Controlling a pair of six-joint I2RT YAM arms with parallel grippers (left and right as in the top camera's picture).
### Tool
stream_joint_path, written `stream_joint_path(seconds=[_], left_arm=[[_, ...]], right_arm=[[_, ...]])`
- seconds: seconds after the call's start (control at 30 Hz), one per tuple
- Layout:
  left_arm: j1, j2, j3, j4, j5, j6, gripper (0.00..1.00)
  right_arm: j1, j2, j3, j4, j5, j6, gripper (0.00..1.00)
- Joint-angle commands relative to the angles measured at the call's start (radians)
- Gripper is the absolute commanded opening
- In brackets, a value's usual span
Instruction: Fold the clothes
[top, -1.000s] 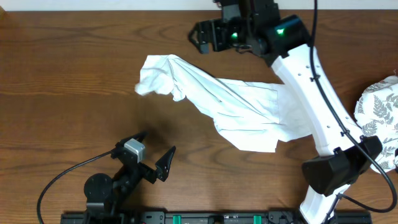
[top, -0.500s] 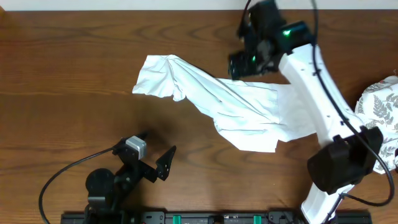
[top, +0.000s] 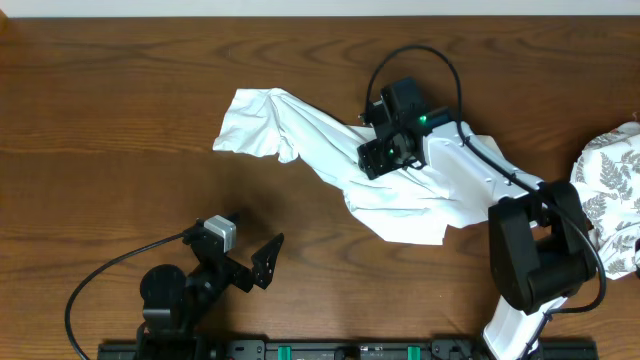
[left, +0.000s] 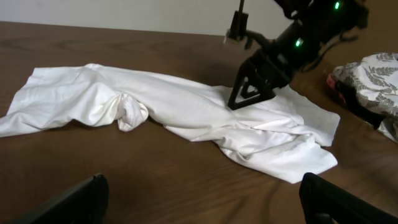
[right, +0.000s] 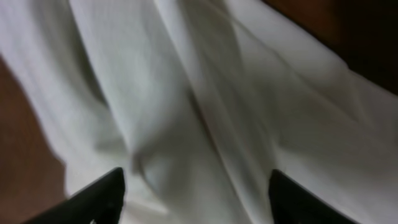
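Observation:
The clothes, a plain white T-shirt (top: 320, 150), lie crumpled in a long band across the middle of the table, bunched at the left end (left: 124, 109). My right gripper (top: 378, 160) is down on the shirt's middle, fingers apart. In the right wrist view its fingertips (right: 106, 193) straddle a raised fold of white fabric (right: 186, 93), not pinching it. The left wrist view shows that gripper (left: 252, 90) pointing down onto the cloth. My left gripper (top: 252, 240) hovers open over bare wood near the front, well short of the shirt, its fingers (left: 81, 199) wide apart.
A white cloth printed with grey fern leaves (top: 610, 180) lies at the right edge, also visible as a patterned bundle (left: 367, 71). The left arm's black cable (top: 90, 290) loops at the front left. A black rail (top: 300, 350) runs along the front edge.
The right arm swung from the table's far edge down onto the middle of the shirt, and its jaws have narrowed. The left arm and the shirt have hardly moved.

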Motion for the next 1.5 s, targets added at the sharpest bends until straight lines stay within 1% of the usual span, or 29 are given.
stream_joint_path(seconds=[0.0, 0.07, 0.1, 0.13, 0.17, 0.3, 0.4, 0.5, 0.63, 0.73, 0.87, 1.0, 1.07, 1.3, 1.33, 1.47], left_arm=[[-0.003, 0.002, -0.003, 0.006, 0.008, -0.005, 0.98], [-0.003, 0.002, -0.003, 0.007, 0.008, -0.013, 0.98], [-0.003, 0.002, -0.003, 0.007, 0.010, -0.013, 0.98], [-0.003, 0.002, -0.003, 0.007, 0.012, -0.013, 0.98], [-0.003, 0.002, -0.003, 0.007, 0.012, -0.013, 0.98], [-0.003, 0.002, -0.003, 0.007, 0.012, -0.013, 0.98], [-0.003, 0.002, -0.003, 0.008, 0.012, -0.013, 0.98], [-0.003, 0.002, -0.003, 0.013, 0.012, -0.013, 0.98], [-0.003, 0.002, -0.003, 0.037, 0.014, -0.013, 0.98], [-0.003, 0.002, -0.003, 0.073, 0.019, -0.014, 0.98], [-0.003, 0.002, -0.003, 0.142, 0.018, -0.014, 0.98], [-0.003, 0.002, -0.003, 0.146, 0.018, -0.014, 0.98], [-0.003, 0.005, -0.003, 0.143, 0.018, -0.017, 0.98], [-0.003, 0.005, -0.003, 0.139, 0.018, -0.017, 0.98], [-0.003, 0.005, -0.003, 0.137, 0.018, -0.017, 0.98], [-0.003, 0.005, -0.003, 0.116, 0.018, -0.017, 0.98]], right_arm=[[-0.011, -0.010, -0.043, 0.034, -0.001, -0.008, 0.49], [-0.011, -0.010, -0.045, 0.036, 0.000, -0.008, 0.28], [-0.011, -0.011, -0.042, 0.035, 0.000, -0.008, 0.15], [-0.011, -0.019, -0.034, 0.030, 0.000, -0.008, 0.07], [-0.014, -0.030, -0.020, 0.022, 0.000, -0.008, 0.01], [-0.019, -0.119, 0.082, -0.049, 0.053, -0.017, 0.01], [-0.019, -0.224, 0.196, -0.077, 0.125, -0.089, 0.02], [-0.017, -0.309, 0.269, -0.042, 0.134, -0.164, 0.01], [-0.017, -0.380, 0.294, 0.016, 0.133, -0.182, 0.01], [-0.017, -0.385, 0.294, 0.006, 0.133, -0.197, 0.01], [-0.017, -0.373, 0.293, -0.033, 0.143, -0.256, 0.01], [-0.025, -0.371, 0.293, 0.017, 0.341, -0.262, 0.01], [-0.041, -0.371, 0.293, 0.064, 0.387, -0.262, 0.01], [-0.128, -0.371, 0.297, 0.263, 0.385, -0.249, 0.01], [-0.136, -0.371, 0.308, 0.270, 0.374, -0.246, 0.01], [-0.132, -0.371, 0.357, 0.223, 0.217, -0.247, 0.01]])
